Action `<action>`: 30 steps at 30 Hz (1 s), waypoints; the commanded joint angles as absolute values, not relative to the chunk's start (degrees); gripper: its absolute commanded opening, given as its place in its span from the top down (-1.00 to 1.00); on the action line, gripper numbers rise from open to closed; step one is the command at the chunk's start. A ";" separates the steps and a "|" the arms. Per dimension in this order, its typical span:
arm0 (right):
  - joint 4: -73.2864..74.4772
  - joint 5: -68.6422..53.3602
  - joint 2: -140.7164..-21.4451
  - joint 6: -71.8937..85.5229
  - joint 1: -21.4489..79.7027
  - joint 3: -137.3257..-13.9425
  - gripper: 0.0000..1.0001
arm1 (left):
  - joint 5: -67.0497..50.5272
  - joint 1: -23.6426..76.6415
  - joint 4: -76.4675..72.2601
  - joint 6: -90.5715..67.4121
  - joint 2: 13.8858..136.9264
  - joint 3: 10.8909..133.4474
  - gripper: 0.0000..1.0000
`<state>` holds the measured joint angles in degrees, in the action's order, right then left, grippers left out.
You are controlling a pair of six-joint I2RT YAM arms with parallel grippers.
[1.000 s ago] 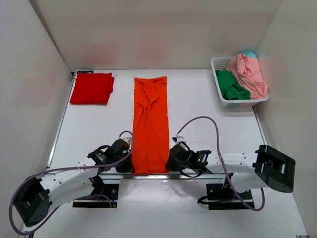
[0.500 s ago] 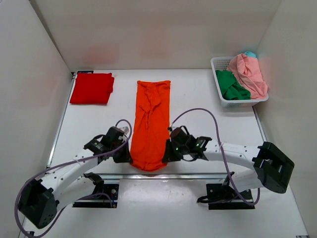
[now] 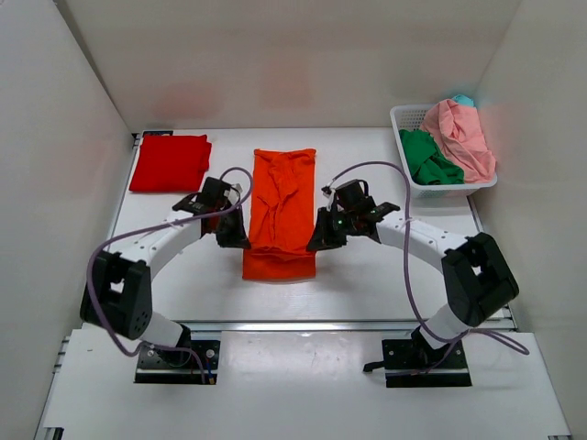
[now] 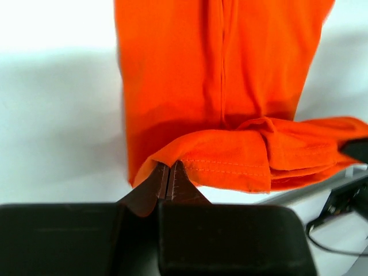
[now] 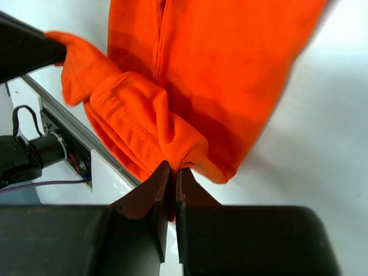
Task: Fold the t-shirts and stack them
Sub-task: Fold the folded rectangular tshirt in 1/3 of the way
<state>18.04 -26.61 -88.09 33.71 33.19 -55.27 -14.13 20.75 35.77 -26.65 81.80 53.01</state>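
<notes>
The orange t-shirt (image 3: 282, 206) is seen lying lengthwise at the middle of the white table (image 3: 385, 247), its far end spread flat and its near part doubled over on itself, so that a rounded fold forms the near edge. The left gripper (image 3: 231, 236) is placed at the shirt's left edge and the right gripper (image 3: 319, 240) at its right edge, roughly level with each other. In the left wrist view, the left gripper (image 4: 168, 172) is shown with its jaws pressed together on the stitched hem of the orange t-shirt (image 4: 218, 69), which is raised above the flat layer beneath. In the right wrist view, the right gripper (image 5: 172, 172) is likewise shown pinched tight on a bunched corner of the cloth (image 5: 230, 75) (only a thin sliver of fabric is visible between the fingers). A red t-shirt (image 3: 170, 163) is laid folded flat at the far left corner of the table, well apart from the orange one. At the far right, a white basket (image 3: 404, 119) is filled with a green shirt (image 3: 429, 160), a pale pink shirt (image 3: 460, 136) and a scrap of teal cloth (image 3: 464, 99) behind them.
</notes>
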 commanded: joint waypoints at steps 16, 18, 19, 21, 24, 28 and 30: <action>17.93 -33.14 -105.90 26.54 22.95 -72.85 0.96 | -17.32 13.45 29.63 -24.51 105.54 75.84 0.83; 16.79 -32.52 -107.40 26.89 21.89 -75.49 0.64 | -18.10 12.66 27.78 -25.57 106.95 77.17 0.52; 15.31 -32.78 -107.92 27.07 20.84 -76.63 0.59 | -19.41 11.61 25.16 -27.06 107.40 77.60 0.48; 7.62 -34.53 -107.32 31.17 18.65 -75.07 0.55 | -22.82 9.59 16.65 -31.95 106.79 74.63 0.14; -10.74 -35.15 -102.49 41.03 15.92 -65.41 -0.16 | -30.58 5.37 -7.07 -47.42 102.76 62.69 -0.01; -7.85 -28.50 -97.04 40.10 16.87 -61.43 -0.18 | -29.27 4.12 -20.06 -53.82 94.50 50.10 0.02; -4.59 -25.94 -94.50 38.06 18.72 -59.95 -0.14 | -28.04 5.53 -11.81 -48.27 91.59 48.97 0.01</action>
<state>-2.15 -29.82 -100.07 38.76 15.59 -60.66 -26.09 3.01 -6.57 -47.62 98.96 49.76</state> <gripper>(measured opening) 0.574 0.493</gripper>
